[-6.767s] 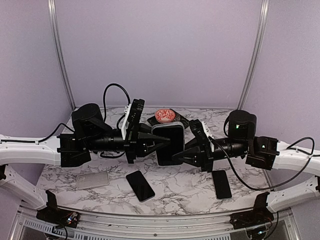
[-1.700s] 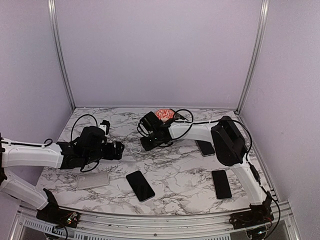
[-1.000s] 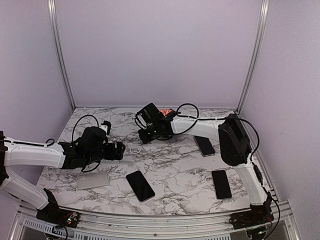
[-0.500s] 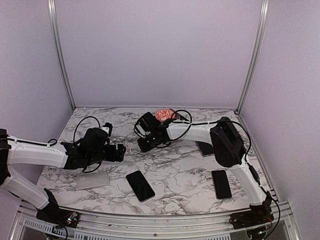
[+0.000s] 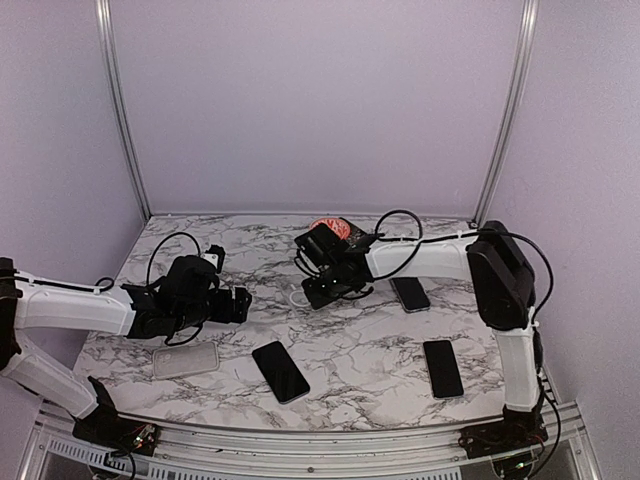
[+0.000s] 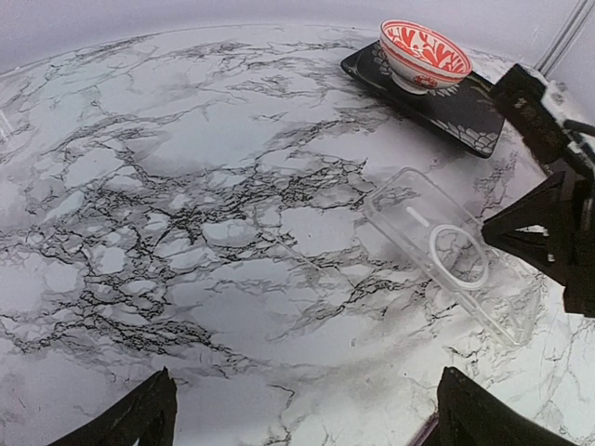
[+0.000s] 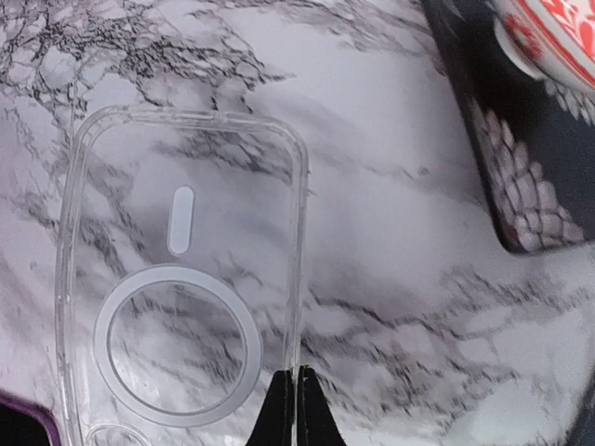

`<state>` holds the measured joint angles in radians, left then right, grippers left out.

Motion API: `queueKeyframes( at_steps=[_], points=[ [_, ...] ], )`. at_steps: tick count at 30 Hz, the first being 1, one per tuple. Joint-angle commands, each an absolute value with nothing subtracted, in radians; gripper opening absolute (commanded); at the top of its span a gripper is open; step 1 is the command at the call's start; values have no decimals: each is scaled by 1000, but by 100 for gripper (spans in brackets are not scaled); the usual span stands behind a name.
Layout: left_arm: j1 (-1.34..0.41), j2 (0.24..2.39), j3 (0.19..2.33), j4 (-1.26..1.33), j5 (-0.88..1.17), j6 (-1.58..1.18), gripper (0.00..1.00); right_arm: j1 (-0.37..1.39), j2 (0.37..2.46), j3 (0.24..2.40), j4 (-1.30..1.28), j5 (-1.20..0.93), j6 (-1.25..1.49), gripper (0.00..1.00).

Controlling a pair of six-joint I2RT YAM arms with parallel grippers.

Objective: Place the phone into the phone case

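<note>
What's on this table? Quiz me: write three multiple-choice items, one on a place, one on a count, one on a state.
1. Where does the bowl stand?
A) on a phone
B) on the black slab
C) on a book

2. How many phones lie out?
A) one
B) three
C) five

3. How is the right gripper?
A) open over the bowl
B) shut on a phone
C) shut on the rim of the case

Key:
1 B, the bowl's foot rests on the patterned slab.
2 B, the top view shows three dark phones.
3 C, its jaws meet at the clear rim.
</note>
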<state>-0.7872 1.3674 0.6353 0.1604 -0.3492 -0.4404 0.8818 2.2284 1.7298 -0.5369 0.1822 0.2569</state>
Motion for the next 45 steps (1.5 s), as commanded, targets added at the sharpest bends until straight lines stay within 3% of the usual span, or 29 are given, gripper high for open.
queueKeyframes(
  at_steps=[1, 8, 15, 20, 27, 38, 43, 45],
  points=[
    [-781, 1354, 626, 188, -361, -424, 99, 886, 1994, 1478, -506, 264, 334, 0],
    [-779, 1367, 633, 195, -358, -421, 99, 898, 1736, 1084, -542, 293, 512, 0],
    [-778, 1374, 655, 190, -333, -416, 99, 992, 1651, 1007, -594, 418, 603, 0],
    [-779, 1355, 679, 171, -285, -406, 99, 1022, 1533, 994, -490, 442, 354, 0],
    [-784, 1283, 727, 306, 368, -396, 99, 1063, 1273, 906, -225, 393, -76, 0],
    [-796, 1330, 827, 454, 587, -515, 99, 1158, 1267, 967, -125, 438, -369, 0],
    [-817, 1437, 886, 460, 627, -558, 87, 1171, 1271, 986, -96, 438, -415, 0],
    [-833, 1475, 910, 465, 625, -562, 78, 1175, 1276, 994, -84, 436, -437, 0]
  ],
)
